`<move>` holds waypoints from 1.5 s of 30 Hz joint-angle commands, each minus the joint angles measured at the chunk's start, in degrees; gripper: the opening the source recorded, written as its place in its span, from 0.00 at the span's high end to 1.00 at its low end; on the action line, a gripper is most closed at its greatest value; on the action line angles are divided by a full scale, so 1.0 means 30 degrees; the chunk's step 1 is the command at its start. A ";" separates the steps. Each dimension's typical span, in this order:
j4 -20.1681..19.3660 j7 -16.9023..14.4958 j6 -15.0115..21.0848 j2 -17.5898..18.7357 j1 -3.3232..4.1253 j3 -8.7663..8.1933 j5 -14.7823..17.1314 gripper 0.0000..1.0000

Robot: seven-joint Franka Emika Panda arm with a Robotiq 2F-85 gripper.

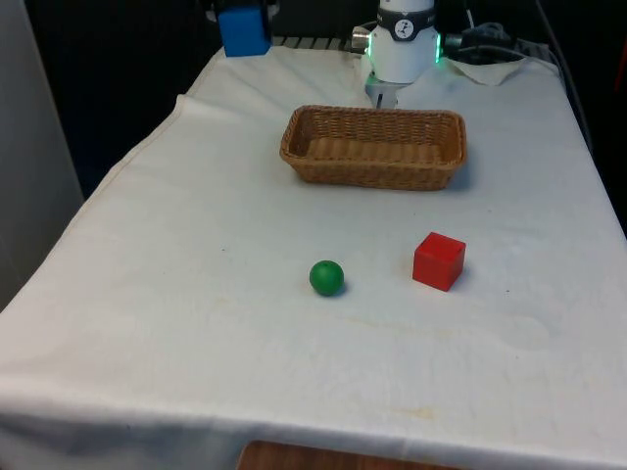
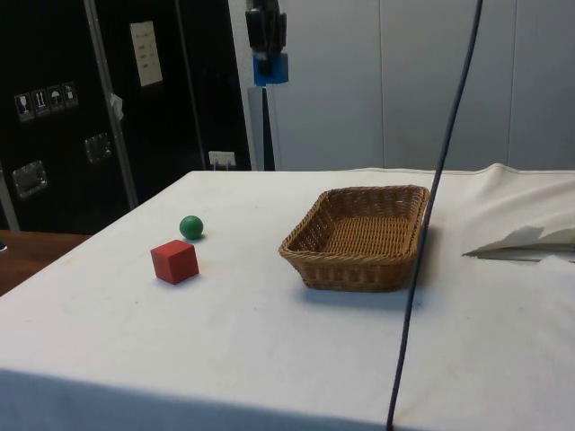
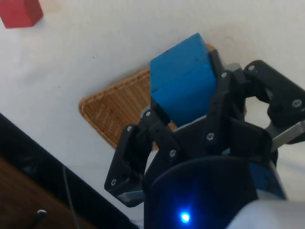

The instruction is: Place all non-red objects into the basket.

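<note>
My gripper hangs high over the table and is shut on a blue cube. In the front view the blue cube shows near the far left corner, beyond the wicker basket. In the wrist view the blue cube sits between the gripper fingers, with part of the basket below it. The basket holds nothing. A green ball and a red cube lie on the cloth nearer the front edge. The side view also shows the ball and the red cube.
The robot's white base stands just behind the basket. Rumpled cloth lies near the base. A dark cable hangs across the side view. Open cloth surrounds the ball and the red cube.
</note>
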 commanded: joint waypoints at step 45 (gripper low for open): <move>-0.7926 0.4775 0.1547 -0.7907 -0.0057 0.2731 -0.6608 0.99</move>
